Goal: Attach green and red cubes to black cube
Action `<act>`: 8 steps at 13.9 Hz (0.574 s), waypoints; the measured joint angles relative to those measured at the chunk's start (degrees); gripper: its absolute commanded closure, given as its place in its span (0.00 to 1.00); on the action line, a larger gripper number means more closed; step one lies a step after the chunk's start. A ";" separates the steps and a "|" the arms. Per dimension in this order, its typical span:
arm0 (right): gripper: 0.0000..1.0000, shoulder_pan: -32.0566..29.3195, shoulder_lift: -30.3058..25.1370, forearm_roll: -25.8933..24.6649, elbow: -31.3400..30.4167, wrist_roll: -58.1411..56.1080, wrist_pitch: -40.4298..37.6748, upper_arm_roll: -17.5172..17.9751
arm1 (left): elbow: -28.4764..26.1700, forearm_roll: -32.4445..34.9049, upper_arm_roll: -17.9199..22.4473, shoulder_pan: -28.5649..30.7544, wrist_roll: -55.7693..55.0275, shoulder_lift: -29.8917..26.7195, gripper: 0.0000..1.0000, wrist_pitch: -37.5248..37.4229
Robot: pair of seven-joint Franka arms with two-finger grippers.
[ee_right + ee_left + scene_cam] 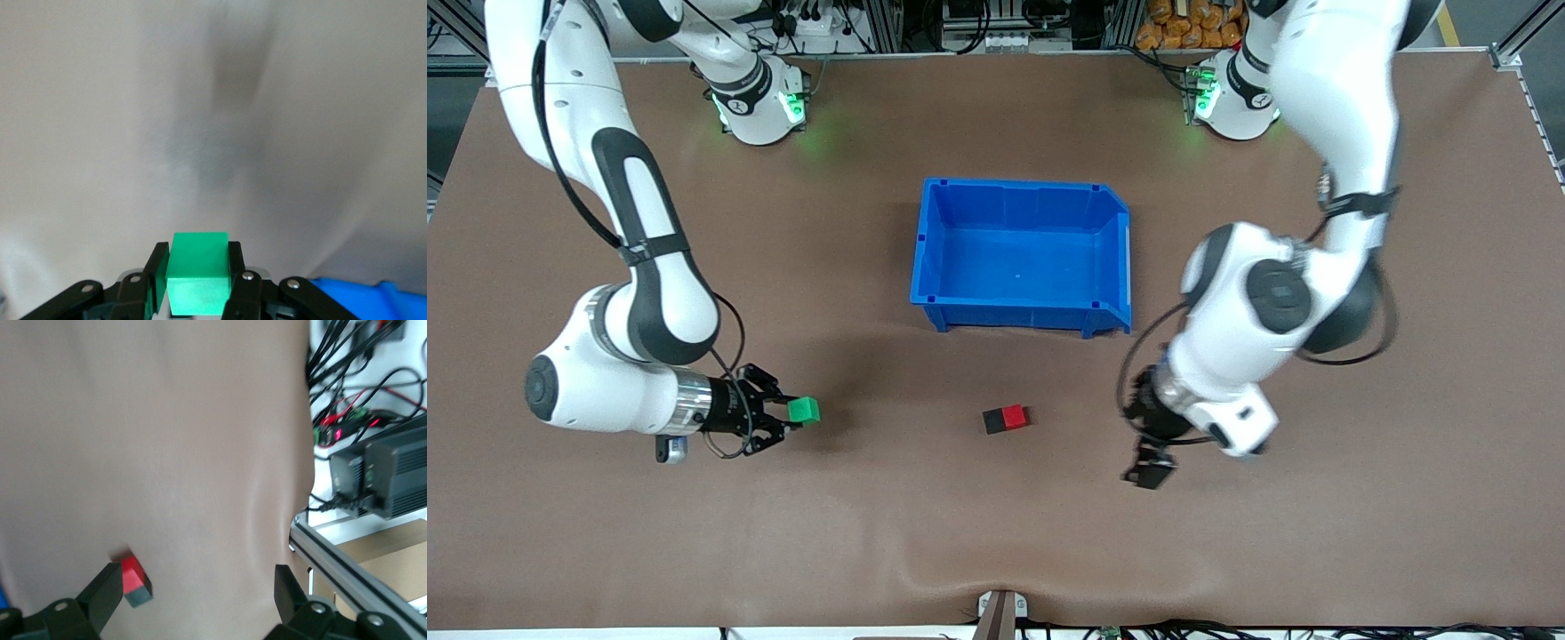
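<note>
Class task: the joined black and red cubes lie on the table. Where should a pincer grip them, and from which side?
From above, closing across the long flat sides of the black cube and red cube, near their seam. The pair lies flat with open table all round, so a top approach looks unobstructed.

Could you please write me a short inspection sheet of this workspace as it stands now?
Surface: brown table, slight ripple near the front edge.
Job's things: red cube joined to black cube, nearer the front camera than the blue bin; green cube in the right gripper.
Clutter: nothing seen.
Grippers: right gripper shut on the green cube, over the right arm's end; left gripper open, over the table beside the joined pair.
Cables: along both arms; loose bundle off the table edge in the left wrist view.
Surroundings: electronics box, aluminium rail.
</note>
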 measured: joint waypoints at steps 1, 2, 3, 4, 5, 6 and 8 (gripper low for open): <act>1.00 1.14 0.58 0.51 0.27 2.41 2.65 0.03 | -0.16 0.00 0.03 1.84 3.45 -1.80 0.00 -2.36; 1.00 2.34 1.42 0.66 1.04 4.94 4.44 0.04 | -0.49 0.01 0.04 3.54 6.84 -3.65 0.00 -4.76; 1.00 3.37 2.41 0.74 2.34 7.09 5.28 0.05 | -1.17 0.02 0.04 4.94 10.22 -5.55 0.00 -7.00; 1.00 4.11 3.52 0.84 3.92 8.68 5.56 0.04 | -2.29 0.02 0.03 6.11 13.95 -7.59 0.00 -9.02; 1.00 4.68 4.63 0.96 5.53 9.95 5.57 0.04 | -3.89 0.03 0.04 7.13 17.66 -9.78 0.00 -10.58; 1.00 5.15 5.71 1.04 7.16 11.12 5.59 0.04 | -5.96 0.04 0.05 8.06 21.33 -12.20 0.00 -11.57; 1.00 6.22 7.86 1.10 10.27 13.70 6.55 0.06 | -11.59 0.06 0.05 10.06 29.10 -18.08 0.00 -12.41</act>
